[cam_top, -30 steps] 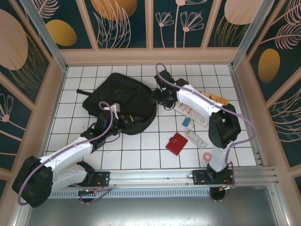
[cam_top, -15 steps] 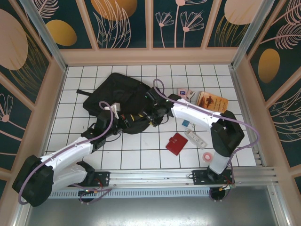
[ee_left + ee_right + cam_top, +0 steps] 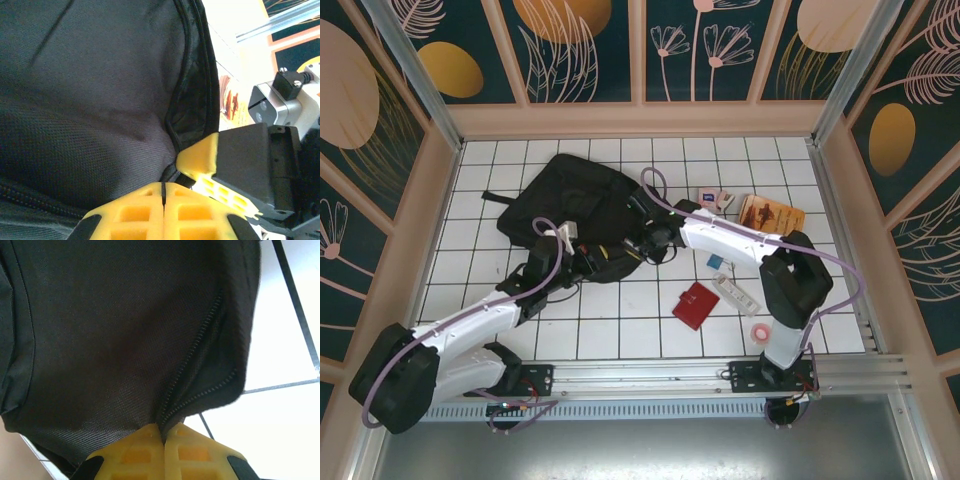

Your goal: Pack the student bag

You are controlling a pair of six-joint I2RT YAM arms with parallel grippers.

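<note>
The student bag (image 3: 570,205), a big black fabric backpack, lies on the white tiled table at the back left. My left gripper (image 3: 594,263) is at its near edge, shut with a fold of the black fabric (image 3: 100,100) pinched between the yellow fingers (image 3: 135,212). My right gripper (image 3: 640,247) meets the same edge from the right and is shut on the zipper seam (image 3: 200,347), which runs down into its yellow fingers (image 3: 197,450). In the left wrist view the right gripper's yellow fingertip (image 3: 202,154) sits just beside my left gripper (image 3: 163,186).
To the right of the bag lie a red wallet (image 3: 696,304), a white oblong box (image 3: 736,293), a small blue item (image 3: 717,260), a pink tape roll (image 3: 760,332), a brown book (image 3: 772,213) and small cards (image 3: 713,197). Wooden walls enclose the table.
My right arm swung from the bag's back right down to its near edge and its jaws closed on the zipper seam. The left gripper kept its hold.
</note>
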